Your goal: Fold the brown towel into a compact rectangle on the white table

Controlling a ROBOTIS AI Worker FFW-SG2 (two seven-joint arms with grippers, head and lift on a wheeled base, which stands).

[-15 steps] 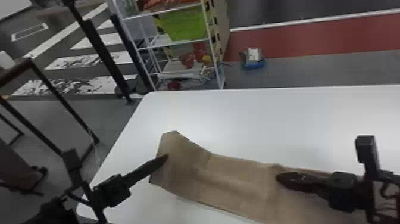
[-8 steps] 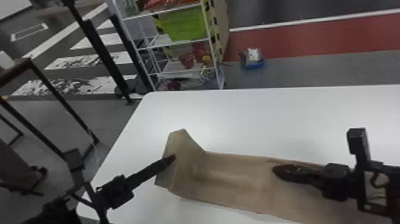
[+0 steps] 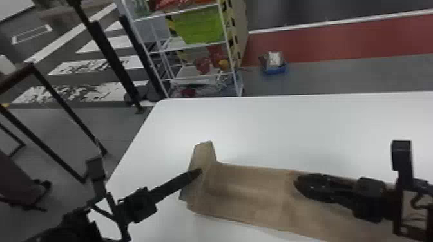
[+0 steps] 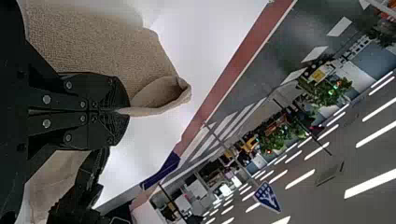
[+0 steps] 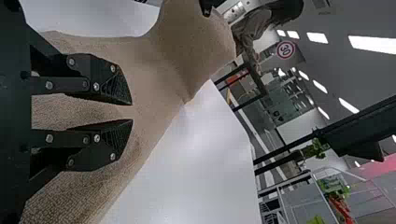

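Observation:
In the head view my left gripper (image 3: pixel 196 173) is at the raised left end of the brown towel (image 3: pixel 251 190), which stands up off the white table (image 3: pixel 306 128). The left wrist view has the left gripper (image 4: pixel 122 111) shut on the towel's edge (image 4: pixel 159 95), a fold of cloth poking out past the fingertips. Over the towel's middle part is my right gripper (image 3: pixel 298 185), low above the cloth. Seen in the right wrist view, the right gripper (image 5: pixel 132 112) has its fingers parted a little, with brown towel (image 5: pixel 163 70) behind them and none visibly pinched.
Beyond the table's far edge (image 3: pixel 274 96) stands a white shelf rack (image 3: pixel 193 46) with a green bin (image 3: pixel 201 25). A dark-framed stand (image 3: pixel 61 93) is off to the left. A blue container (image 3: pixel 274 69) sits on the floor behind.
The left gripper has moved rightward, lifting the towel's left end, which now stands steeper and is bending over toward the right. The right gripper has shifted slightly to the left.

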